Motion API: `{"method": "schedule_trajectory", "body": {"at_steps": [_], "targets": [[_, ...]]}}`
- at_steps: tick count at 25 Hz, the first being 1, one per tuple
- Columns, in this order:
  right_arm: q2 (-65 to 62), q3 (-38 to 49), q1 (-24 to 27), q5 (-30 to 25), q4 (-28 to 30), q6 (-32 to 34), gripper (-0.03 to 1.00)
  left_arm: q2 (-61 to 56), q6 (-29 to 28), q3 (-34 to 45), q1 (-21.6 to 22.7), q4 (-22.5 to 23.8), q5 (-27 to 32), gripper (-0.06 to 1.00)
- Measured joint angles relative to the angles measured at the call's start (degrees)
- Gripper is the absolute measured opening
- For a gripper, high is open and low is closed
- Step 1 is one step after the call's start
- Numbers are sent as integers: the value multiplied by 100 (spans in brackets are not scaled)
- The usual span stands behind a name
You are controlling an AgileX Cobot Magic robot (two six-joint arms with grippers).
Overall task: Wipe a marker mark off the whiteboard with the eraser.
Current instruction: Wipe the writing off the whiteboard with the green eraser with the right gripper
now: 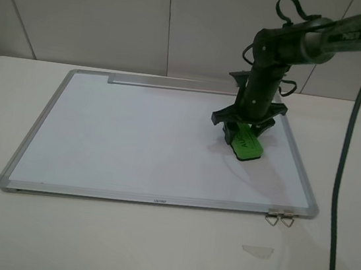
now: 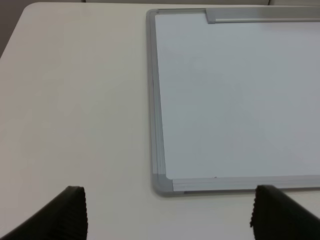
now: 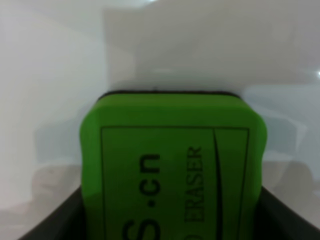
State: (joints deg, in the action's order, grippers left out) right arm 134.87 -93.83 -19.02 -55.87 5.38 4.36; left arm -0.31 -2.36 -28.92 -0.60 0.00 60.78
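Note:
The green eraser (image 1: 249,145) rests on the right part of the whiteboard (image 1: 133,142), dark base down, and my right gripper (image 1: 244,133) is shut on it from above. In the right wrist view the eraser (image 3: 172,165) fills the frame between the dark fingers (image 3: 47,227), with the white board surface (image 3: 60,75) beyond it. No marker mark shows in any view. In the left wrist view my left gripper (image 2: 170,220) is open over bare table beside the board's corner (image 2: 161,182). That gripper is not in the exterior view.
A grey tray strip (image 1: 167,85) runs along the board's far edge. Two metal clips (image 1: 279,218) lie at the board's near right corner. A small pale scrap (image 1: 258,251) sits on the table in front of them. The right arm's cable (image 1: 340,196) hangs down on the right.

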Motion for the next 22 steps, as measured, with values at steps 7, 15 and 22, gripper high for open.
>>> {"method": "schedule_trajectory", "body": {"at_steps": [7, 15, 22], "targets": [[0, 0, 161, -31, -43, 0, 59, 0, 0, 0, 0, 0, 0, 69], [0, 0, -359, -14, -215, -300, 59, 0, 0, 0, 0, 0, 0, 69], [0, 0, -1638, 1, -269, -436, 59, 0, 0, 0, 0, 0, 0, 69]]}}
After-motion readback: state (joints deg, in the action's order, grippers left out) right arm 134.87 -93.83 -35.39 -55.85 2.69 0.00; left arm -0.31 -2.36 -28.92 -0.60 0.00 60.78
